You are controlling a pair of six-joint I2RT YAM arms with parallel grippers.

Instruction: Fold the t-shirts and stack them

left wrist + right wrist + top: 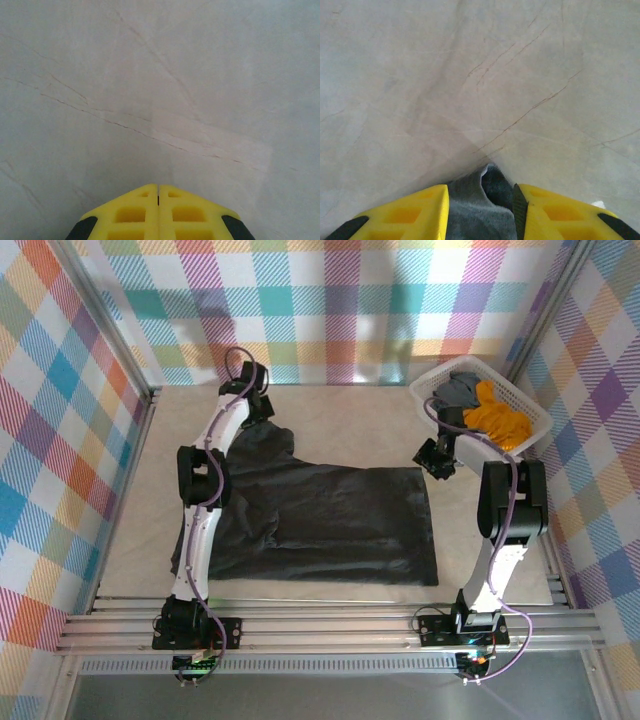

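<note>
The large charcoal-black t-shirt (330, 515) lies spread flat across the middle of the table. My right gripper (437, 458) sits at its far right corner. In the right wrist view the gripper (481, 192) has dark cloth (470, 210) bunched between its yellow fingers, touching both of them. My left gripper (257, 398) is at the far left, beyond the shirt's collar end. It is shut with nothing in it (158, 186) over bare tabletop. The orange t-shirt (497, 415) and the grey t-shirt (458, 390) lie crumpled in the basket.
The white lattice basket (532, 408) stands at the far right corner, just behind my right gripper. A pale mat (350, 410) covers the table, with bare space behind the black shirt. Checked walls close in the left, back and right sides.
</note>
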